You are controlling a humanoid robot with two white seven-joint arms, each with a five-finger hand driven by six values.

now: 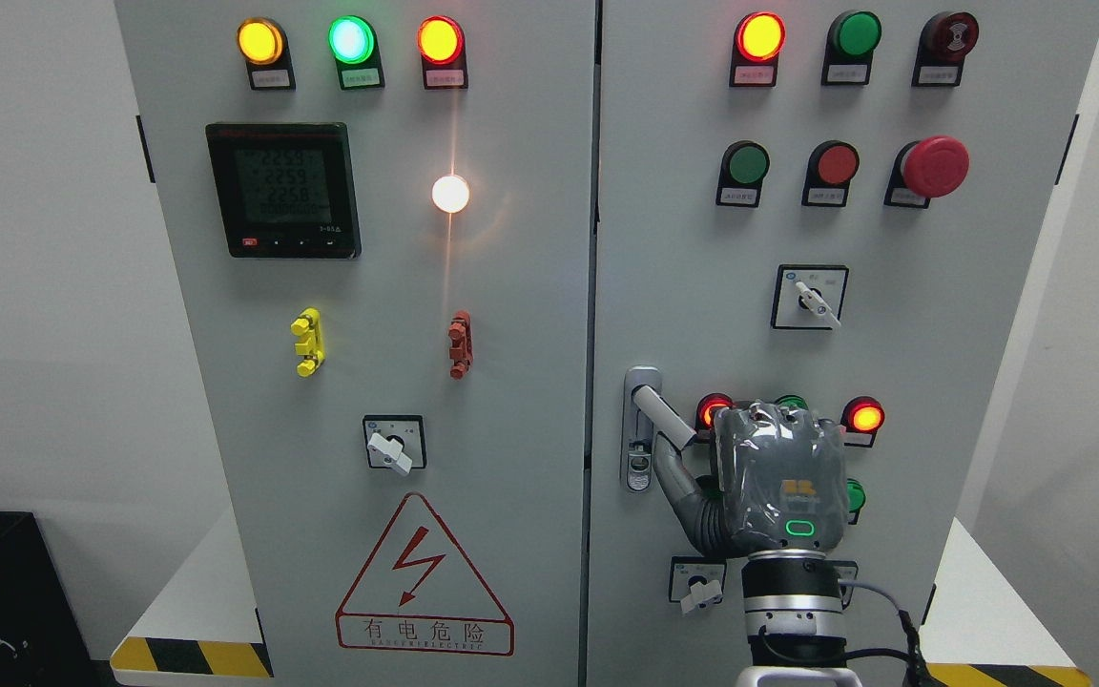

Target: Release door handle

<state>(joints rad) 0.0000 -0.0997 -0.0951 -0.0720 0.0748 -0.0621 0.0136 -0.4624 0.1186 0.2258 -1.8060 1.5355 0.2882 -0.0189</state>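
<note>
My right hand (778,487), grey, back of the palm toward the camera with a small green light lit near the wrist, is raised in front of the lower half of the cabinet's right door (969,315); the arm enters at the bottom edge right of the middle. Thumb (678,477): stretched up and to the left, its tip at or just under the door handle (659,408); whether the two touch I cannot tell. Remaining fingers: hidden behind the palm, so I cannot say whether the hand is wide, narrow or holding anything. Door handle: silver lever on a narrow lock plate at the right door's left edge, swung out and tilted down to the right. Right door, upper part: one lit red lamp (759,36), a dark green lamp, a dark buzzer-like fitting, green and red push buttons, a red mushroom button (934,166), a rotary switch (810,297). Around my hand: two lit red lamps (864,417), green ones partly hidden, a lower rotary switch (698,584). Left door (530,401): yellow, green and red lamps lit along the top, a black digital meter (283,190), a bright white lamp (450,194), a yellow clip (307,343), a red clip (460,344), a rotary switch, a red triangular high-voltage warning label (424,575).
</note>
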